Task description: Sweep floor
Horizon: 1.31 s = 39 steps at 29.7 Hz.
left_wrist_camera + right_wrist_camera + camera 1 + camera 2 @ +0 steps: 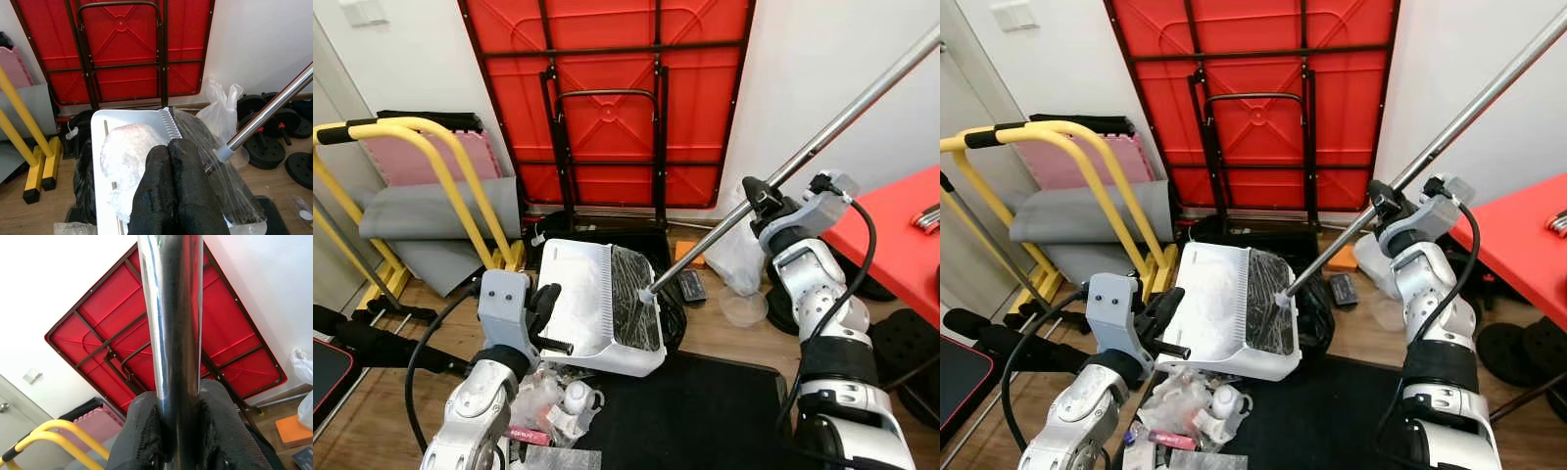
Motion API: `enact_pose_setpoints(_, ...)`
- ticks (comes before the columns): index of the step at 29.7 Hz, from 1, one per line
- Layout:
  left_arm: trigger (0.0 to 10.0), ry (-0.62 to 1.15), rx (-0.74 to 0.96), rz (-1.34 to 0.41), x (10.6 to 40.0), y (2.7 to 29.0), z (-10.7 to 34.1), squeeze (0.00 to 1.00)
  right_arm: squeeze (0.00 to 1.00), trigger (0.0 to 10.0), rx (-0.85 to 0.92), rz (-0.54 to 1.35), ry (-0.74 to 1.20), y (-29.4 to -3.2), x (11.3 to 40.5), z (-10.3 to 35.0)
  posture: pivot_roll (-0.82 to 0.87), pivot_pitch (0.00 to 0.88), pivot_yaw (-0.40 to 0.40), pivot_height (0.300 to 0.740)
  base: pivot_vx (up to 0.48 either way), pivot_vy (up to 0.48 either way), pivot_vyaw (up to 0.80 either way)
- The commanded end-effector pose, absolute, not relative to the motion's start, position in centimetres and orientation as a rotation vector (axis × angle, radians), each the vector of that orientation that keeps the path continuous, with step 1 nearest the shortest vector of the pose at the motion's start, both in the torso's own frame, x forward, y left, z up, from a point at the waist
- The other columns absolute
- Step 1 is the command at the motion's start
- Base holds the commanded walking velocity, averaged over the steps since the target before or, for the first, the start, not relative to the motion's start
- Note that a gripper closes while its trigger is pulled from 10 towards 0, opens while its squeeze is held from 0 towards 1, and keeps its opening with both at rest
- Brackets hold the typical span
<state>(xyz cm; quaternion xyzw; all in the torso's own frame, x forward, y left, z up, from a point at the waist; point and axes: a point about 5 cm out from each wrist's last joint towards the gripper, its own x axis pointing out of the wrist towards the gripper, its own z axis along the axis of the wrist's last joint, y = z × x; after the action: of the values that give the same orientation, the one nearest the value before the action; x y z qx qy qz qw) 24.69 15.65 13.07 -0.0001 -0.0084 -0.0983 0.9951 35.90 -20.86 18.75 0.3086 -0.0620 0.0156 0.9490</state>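
A white dustpan (579, 292) rests low by a black mat, with my left gripper (546, 302) shut on nothing above it. In the left wrist view the black fingers (171, 196) are pressed together in front of the pan, which holds a white clump of rubbish (128, 155). My right gripper (761, 199) is shut on the broom's silver pole (847, 113), seen close in the right wrist view (171, 333). The pole slants down to the broom head (636, 305), whose bristles rest inside the dustpan.
A black bag (1317, 315) lies under the pan, and loose rubbish (560, 399) sits beside a black mat (705, 411). A folded red table (607, 98) leans on the wall. A yellow frame (460, 186) stands left, with a red table (901, 225) and weight plates (901, 343) right.
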Motion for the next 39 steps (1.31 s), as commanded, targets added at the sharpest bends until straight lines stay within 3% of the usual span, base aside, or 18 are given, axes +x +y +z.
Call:
enact_pose_setpoints(1,10.0,-0.003,-0.005,-0.201,24.5,15.8,12.7,0.0,0.0,10.0,0.667,0.065,-0.17,-20.3,35.8,19.9,-0.03,0.0,0.006,0.74,0.0,0.0,0.0)
enact_pose_setpoints(9,10.0,-0.018,-0.005,-0.257,24.3,15.2,12.8,0.0,0.0,10.0,0.675,0.085,-0.155,-19.5,35.9,19.8,-0.03,0.0,0.004,0.74,0.0,0.0,-0.34)
enact_pose_setpoints(14,10.0,-0.024,-0.008,-0.268,24.2,15.1,12.9,0.0,0.0,10.0,0.684,0.099,-0.162,-19.3,35.9,20.0,-0.03,0.0,0.004,0.74,0.275,0.0,0.0)
enact_pose_setpoints(28,10.0,-0.034,-0.012,-0.282,24.1,14.9,13.0,0.0,0.0,10.0,0.7,0.115,-0.174,-19.1,35.8,20.3,-0.03,0.0,0.001,0.74,0.321,0.0,-0.56)
enact_pose_setpoints(39,10.0,-0.041,-0.014,-0.282,24.1,14.9,13.2,0.0,0.0,10.0,0.668,0.137,-0.17,-18.8,35.8,20.4,-0.03,0.0,-0.002,0.74,0.346,0.0,0.0)
